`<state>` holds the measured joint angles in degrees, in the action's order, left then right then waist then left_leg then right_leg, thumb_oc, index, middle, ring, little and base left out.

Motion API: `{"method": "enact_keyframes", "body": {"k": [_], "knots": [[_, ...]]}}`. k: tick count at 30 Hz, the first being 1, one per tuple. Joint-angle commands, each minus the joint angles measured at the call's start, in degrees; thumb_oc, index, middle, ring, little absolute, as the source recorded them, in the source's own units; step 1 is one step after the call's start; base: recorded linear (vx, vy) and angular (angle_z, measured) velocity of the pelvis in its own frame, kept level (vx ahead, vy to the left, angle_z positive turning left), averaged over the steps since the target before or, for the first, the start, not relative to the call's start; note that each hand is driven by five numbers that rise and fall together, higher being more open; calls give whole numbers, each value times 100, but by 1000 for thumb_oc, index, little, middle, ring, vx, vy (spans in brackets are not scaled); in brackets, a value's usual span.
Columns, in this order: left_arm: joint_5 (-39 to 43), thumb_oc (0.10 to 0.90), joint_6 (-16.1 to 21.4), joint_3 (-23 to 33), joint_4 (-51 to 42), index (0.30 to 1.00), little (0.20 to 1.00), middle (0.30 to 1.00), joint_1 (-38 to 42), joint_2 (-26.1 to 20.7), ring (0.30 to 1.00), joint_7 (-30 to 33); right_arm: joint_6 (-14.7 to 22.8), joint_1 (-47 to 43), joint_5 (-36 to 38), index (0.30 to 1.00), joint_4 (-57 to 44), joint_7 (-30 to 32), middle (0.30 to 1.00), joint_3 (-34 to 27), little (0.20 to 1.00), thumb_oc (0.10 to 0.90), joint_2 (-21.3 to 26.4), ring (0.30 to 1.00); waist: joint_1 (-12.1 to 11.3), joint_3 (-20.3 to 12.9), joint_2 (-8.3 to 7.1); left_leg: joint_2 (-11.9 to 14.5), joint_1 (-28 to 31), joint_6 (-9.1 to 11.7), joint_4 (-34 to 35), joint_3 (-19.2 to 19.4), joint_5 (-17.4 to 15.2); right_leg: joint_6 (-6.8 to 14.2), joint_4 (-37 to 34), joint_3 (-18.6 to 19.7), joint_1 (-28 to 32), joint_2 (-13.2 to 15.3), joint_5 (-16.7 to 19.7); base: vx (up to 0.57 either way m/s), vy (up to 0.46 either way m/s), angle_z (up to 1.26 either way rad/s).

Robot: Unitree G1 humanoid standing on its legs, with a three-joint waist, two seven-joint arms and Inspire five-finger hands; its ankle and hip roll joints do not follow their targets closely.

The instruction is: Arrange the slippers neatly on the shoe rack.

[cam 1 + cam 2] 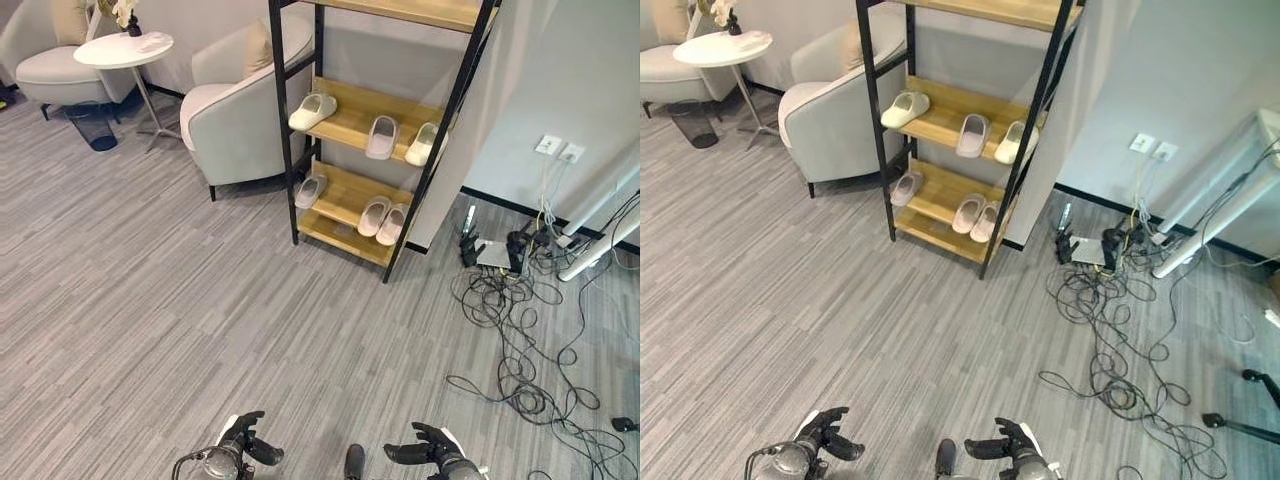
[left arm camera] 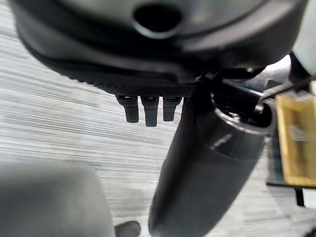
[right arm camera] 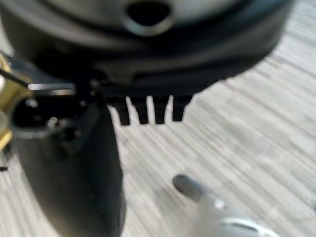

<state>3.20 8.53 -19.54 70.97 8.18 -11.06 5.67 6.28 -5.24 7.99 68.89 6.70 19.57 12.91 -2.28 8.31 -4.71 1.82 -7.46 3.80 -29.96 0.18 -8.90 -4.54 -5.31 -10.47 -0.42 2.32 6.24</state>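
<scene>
On shoe rack (image 1: 345,118): 6 slippers (image 1: 382,136), 3/shelf.

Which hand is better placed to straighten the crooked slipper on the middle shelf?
Probably left: the crooked slipper lies at the shelf's left end. Both the left hand and the right hand hang open, far away.

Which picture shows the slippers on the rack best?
The left eye view: all six slippers sit plainly on the rack, three per shelf. The right eye view shows them equally whole. The wrist views show the hands and floor.
</scene>
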Motion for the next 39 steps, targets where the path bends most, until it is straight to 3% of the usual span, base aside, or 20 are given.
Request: {"method": "enact_keyframes", "body": {"k": [1, 2, 6, 10, 12, 13, 16, 17, 18, 22, 25, 27, 29, 31, 33, 34, 36, 39], "knots": [[-74, 800, 184, -217, -186, 900, 900, 900, 75, -2, 900, 53, 157, 15, 178, 900, -246, 127, 900, -48, 900, 800, 210, 900, -154, 302, -83, -69, -483, -210, 1035, 332, 496, 691, 447, 207, 315, 68, -784, 259, 56, 29], [-58, 800, 180, -203, -186, 900, 900, 900, 55, -5, 900, 51, 160, 29, 174, 900, -243, 135, 900, -48, 900, 800, 209, 900, -174, 287, -60, -67, -526, -198, 1315, 343, 547, 702, 428, 211, 368, 38, -846, 272, 101, 25], [101, 800, 184, -64, -131, 900, 900, 900, -16, -52, 900, 82, 170, 9, 218, 900, -247, 167, 900, -71, 900, 800, 175, 900, -378, 273, 59, -82, -810, -85, 2368, 167, 1304, 726, 402, 349, 721, -184, -1092, 299, 153, 10], [80, 800, 177, 53, -10, 900, 900, 900, -118, -77, 900, 56, 166, 34, 121, 900, -217, 133, 900, -65, 900, 800, 116, 900, -436, 116, 5, -183, -606, -186, 2508, 144, 1236, 824, 617, 394, 795, -121, -1192, 267, 182, -34], [61, 800, 169, 130, 36, 900, 900, 900, -143, -119, 900, 23, 159, -3, 103, 900, -214, 78, 900, -120, 900, 800, 47, 900, -458, 31, -25, -311, -320, -362, 2608, 203, 1070, 1067, 1494, 399, 582, 33, -1066, 255, 239, -33], [61, 800, 169, 130, 37, 900, 900, 900, -142, -117, 900, 23, 159, -4, 103, 900, -213, 78, 900, -121, 900, 800, 49, 900, -458, 18, -19, -304, -336, -361, 2610, 201, 1078, 1065, 1489, 399, 567, 25, -1055, 135, 162, -14], [63, 800, 154, 128, 9, 900, 900, 900, -130, -151, 900, 7, 129, -102, 35, 900, -250, 12, 900, -89, 900, 800, 5, 900, -383, 57, 95, -377, 68, -575, 2690, 169, 879, 1352, 2733, 289, -51, 262, -309, 206, 208, -11], [53, 800, 145, 107, -12, 900, 900, 900, -112, -167, 900, 14, 129, -133, -20, 900, -283, 20, 900, -68, 900, 800, -3, 900, -326, 80, 216, -383, 337, -674, 2793, 75, 780, 1336, 3217, 223, -400, 309, -63, 354, 229, 5], [41, 800, 147, 97, -25, 900, 900, 900, -109, -162, 900, 5, 140, -126, -27, 900, -284, 23, 900, -63, 900, 800, -6, 900, -286, 91, 270, -392, 479, -709, 2872, 3, 737, 1271, 3251, 198, -593, 283, -81, 410, 183, -2], [32, 800, 157, 61, -17, 900, 900, 900, -109, -129, 900, -22, 150, -132, -42, 900, -297, 11, 900, -36, 900, 800, 19, 900, -153, 126, 308, -472, 879, -698, 3027, -155, 546, 1116, 2420, 3, -877, 267, -363, 306, 23, 6], [6, 800, 187, 40, 22, 900, 900, 900, -73, -84, 900, -31, 134, -159, -55, 900, -309, -8, 900, -10, 900, 800, 33, 900, 14, 170, 295, -516, 1201, -639, 3075, -308, 340, 1141, 1167, 79, -1142, 278, -163, 365, -32, 13], [5, 800, 199, 57, 46, 900, 900, 900, -27, -82, 900, -19, 70, -134, -94, 900, -242, -33, 900, -48, 900, 800, 50, 900, 119, 203, 322, -484, 1434, -594, 3044, -434, 142, 1234, 750, 269, -1313, 295, 10, 422, -40, 25], [-12, 800, 233, 59, 52, 900, 900, 900, -46, -47, 900, -16, 68, -38, -77, 900, -223, -47, 900, -68, 900, 800, 54, 900, 130, 165, 230, -555, 1549, -567, 2931, -482, -81, 1240, 532, 331, -1130, 325, 146, 392, -48, 25], [-42, 800, 210, 56, 62, 900, 900, 900, -90, 4, 900, -28, 74, 52, -102, 900, -187, -58, 900, -89, 900, 800, 74, 900, 170, 45, 238, -452, 1709, -462, 2805, -575, -143, 1137, 627, 308, -1005, 251, 96, 475, -83, 39], [-57, 800, 203, 3, 75, 900, 900, 900, -98, 33, 900, -42, 113, 75, -72, 900, -187, -40, 900, -90, 900, 800, 67, 900, 169, -1, 289, -270, 1475, -84, 2013, -482, 407, 974, 662, 147, -712, 141, -36, 423, -98, 55], [-73, 800, 204, -54, 27, 900, 900, 900, -83, 35, 900, -59, 139, 72, -18, 900, -235, -26, 900, -87, 900, 800, 69, 900, 154, 42, 250, -197, 1200, -2, 1418, -361, 675, 884, 666, 154, -563, 139, -128, 225, -81, 54], [-30, 800, 190, -109, -66, 900, 900, 900, -35, 10, 900, -54, 193, 32, 94, 900, -320, 7, 900, -42, 900, 800, 94, 900, 56, 168, 125, -179, 547, 7, 278, -252, 899, 718, 618, 185, -318, 122, -271, 212, -110, 20], [-78, 800, 165, -163, -108, 900, 900, 900, 18, -39, 900, -36, 171, 33, 206, 900, -368, 29, 900, -42, 900, 800, 104, 900, -29, 274, -59, 56, -16, -123, -313, 105, 884, 570, 590, 212, -4, 139, -511, 209, -85, -17]]}}
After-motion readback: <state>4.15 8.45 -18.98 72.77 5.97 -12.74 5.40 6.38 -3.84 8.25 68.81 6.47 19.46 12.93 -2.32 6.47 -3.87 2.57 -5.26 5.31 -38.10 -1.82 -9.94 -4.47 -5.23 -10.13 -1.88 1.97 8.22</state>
